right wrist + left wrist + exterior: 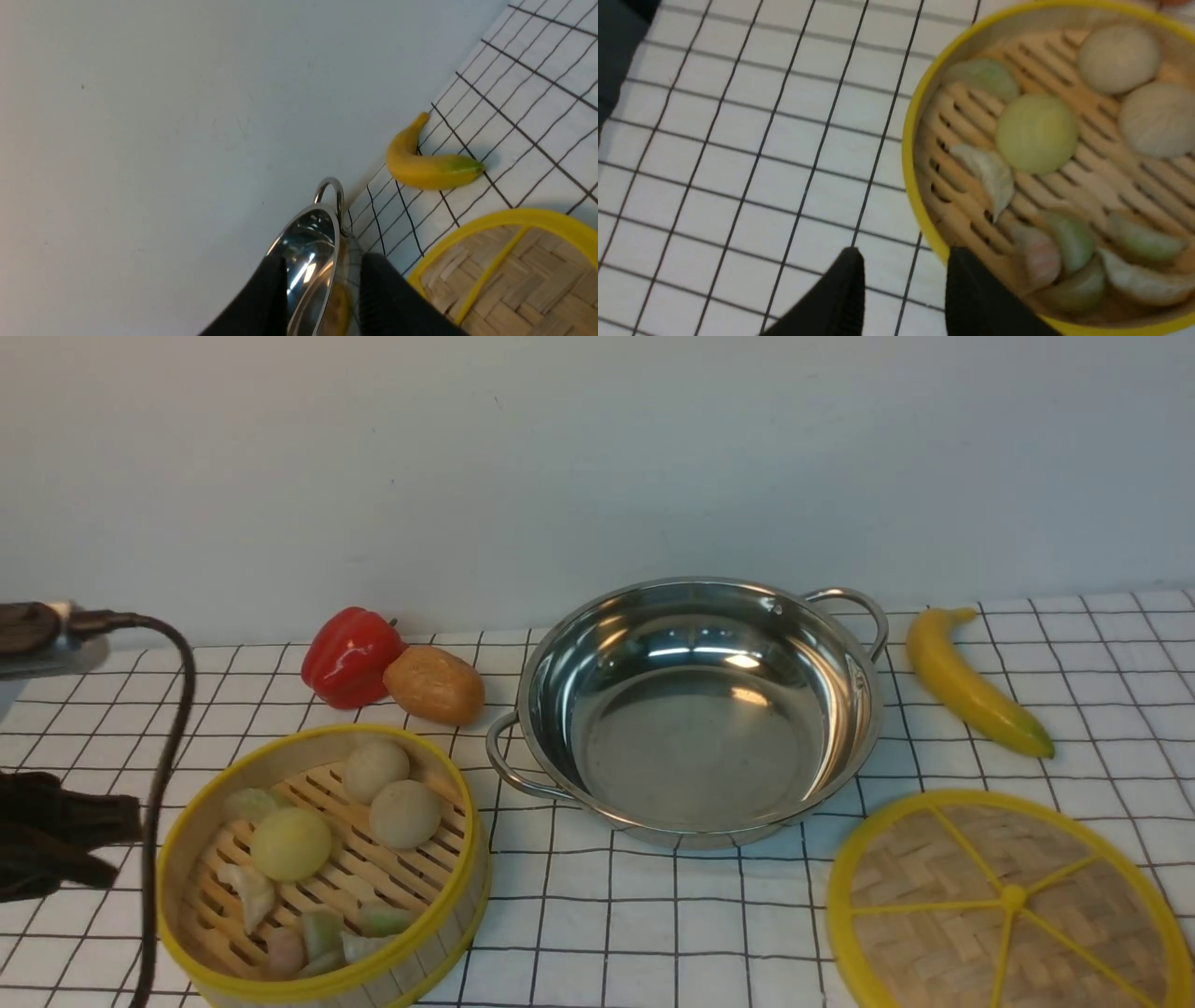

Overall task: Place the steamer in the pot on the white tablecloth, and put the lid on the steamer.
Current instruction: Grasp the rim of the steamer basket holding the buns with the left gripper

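Observation:
The bamboo steamer (322, 868), holding pale buns and dumplings, stands on the white tablecloth (653, 933) at the front left. The shiny pot (695, 709) sits empty in the middle. At the front right the woven lid (1008, 905) lies flat. My left gripper (56, 831) is at the left edge, just left of the steamer. In the left wrist view it (903, 280) is open, empty, one finger over the steamer (1045, 154) rim. My right gripper (322, 280) is open and empty, with the pot (303, 247) and the lid (514, 275) beyond it.
A red pepper (350, 655) and a brown bread roll (434, 684) lie behind the steamer, left of the pot. A banana (971, 683) lies right of the pot, behind the lid. A black cable (173, 728) hangs at the left. A pale wall stands behind the table.

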{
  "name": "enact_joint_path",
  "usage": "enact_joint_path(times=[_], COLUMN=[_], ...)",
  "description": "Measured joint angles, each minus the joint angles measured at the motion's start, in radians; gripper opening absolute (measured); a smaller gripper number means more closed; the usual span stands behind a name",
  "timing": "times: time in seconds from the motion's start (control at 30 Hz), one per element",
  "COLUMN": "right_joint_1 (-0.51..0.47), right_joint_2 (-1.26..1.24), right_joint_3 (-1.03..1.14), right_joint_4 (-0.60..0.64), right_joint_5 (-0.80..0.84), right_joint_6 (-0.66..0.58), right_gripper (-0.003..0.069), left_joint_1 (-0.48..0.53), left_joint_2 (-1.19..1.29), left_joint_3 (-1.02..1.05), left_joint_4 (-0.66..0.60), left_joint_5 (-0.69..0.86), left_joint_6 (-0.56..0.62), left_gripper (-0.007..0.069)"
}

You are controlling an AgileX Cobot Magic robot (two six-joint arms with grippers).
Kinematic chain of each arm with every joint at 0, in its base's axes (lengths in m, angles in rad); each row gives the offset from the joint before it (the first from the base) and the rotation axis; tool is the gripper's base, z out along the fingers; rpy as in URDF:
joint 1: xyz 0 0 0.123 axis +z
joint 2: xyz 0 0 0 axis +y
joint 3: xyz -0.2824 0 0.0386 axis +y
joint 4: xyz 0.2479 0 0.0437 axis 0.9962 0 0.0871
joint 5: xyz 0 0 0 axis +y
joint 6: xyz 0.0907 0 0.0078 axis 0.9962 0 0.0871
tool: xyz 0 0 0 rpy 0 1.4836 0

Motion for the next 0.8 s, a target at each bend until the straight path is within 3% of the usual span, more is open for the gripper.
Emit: enact_joint_path(times=[0.17,0.33,0.4,0.5,0.67,0.8], right_joint_1=[0.000,0.006,0.026,0.047,0.073,0.082], right_joint_2=[0.000,0.000,0.000,0.000,0.000,0.000], right_joint_3=[0.000,0.000,0.000,0.000,0.000,0.000], right_joint_4=[0.000,-0.001,0.007,0.026,0.057,0.077], right_joint_5=[0.044,0.069,0.070,0.071,0.075,0.076], right_joint_6=[-0.002,-0.022,-0.057,-0.099,-0.157,-0.177], right_gripper=[0.0240,0.0240,0.0240,0.0240,0.0240,0.0240], left_joint_1=[0.012,0.132,0.235,0.304,0.349,0.349], left_joint_2=[0.206,0.325,0.375,0.409,0.444,0.472], left_joint_3=[-0.051,-0.079,-0.082,-0.082,-0.082,-0.083], left_joint_4=[-0.007,-0.095,-0.201,-0.315,-0.521,-0.598], left_joint_5=[0.008,-0.037,-0.079,-0.094,-0.137,-0.173], left_joint_6=[0.010,0.063,0.165,0.295,0.486,0.572], left_gripper=[0.0243,0.0243,0.0243,0.0243,0.0243,0.0243])
